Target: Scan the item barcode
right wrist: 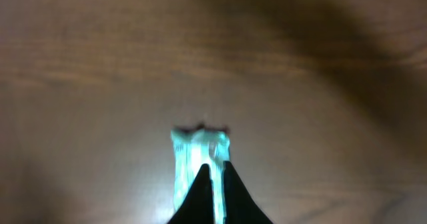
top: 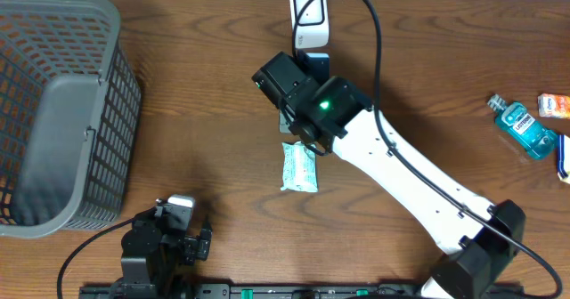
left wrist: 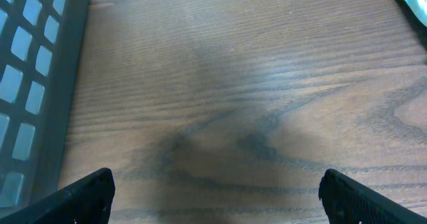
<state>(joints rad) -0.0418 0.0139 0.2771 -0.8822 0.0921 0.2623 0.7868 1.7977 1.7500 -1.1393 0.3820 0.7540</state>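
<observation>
Right gripper [right wrist: 215, 171] is closed, both fingers pinched together on nothing, high above one end of the pale teal packet [top: 299, 166]. The right wrist view shows a thin strip of packet beyond the dark tips, blurry. Packet looks to lie flat on the table [top: 214, 112], about mid-table, long side running far to near, with its far end under the right gripper. White scanner [top: 309, 19] sits at the middle of the far edge with the right arm's black cable looping past it. The right arm's wrist is just on the near side of the scanner, and the packet is apart from it, further toward the near edge. Left gripper [left wrist: 217, 201] is wide open with nothing between the fingers, over bare wood by the near edge toward the left corner. Grey mesh basket [top: 111, 41] takes up the far left corner. Blue mouthwash bottle [top: 527, 128] lies at the right edge, small orange box [top: 554, 105] just beside it
</observation>
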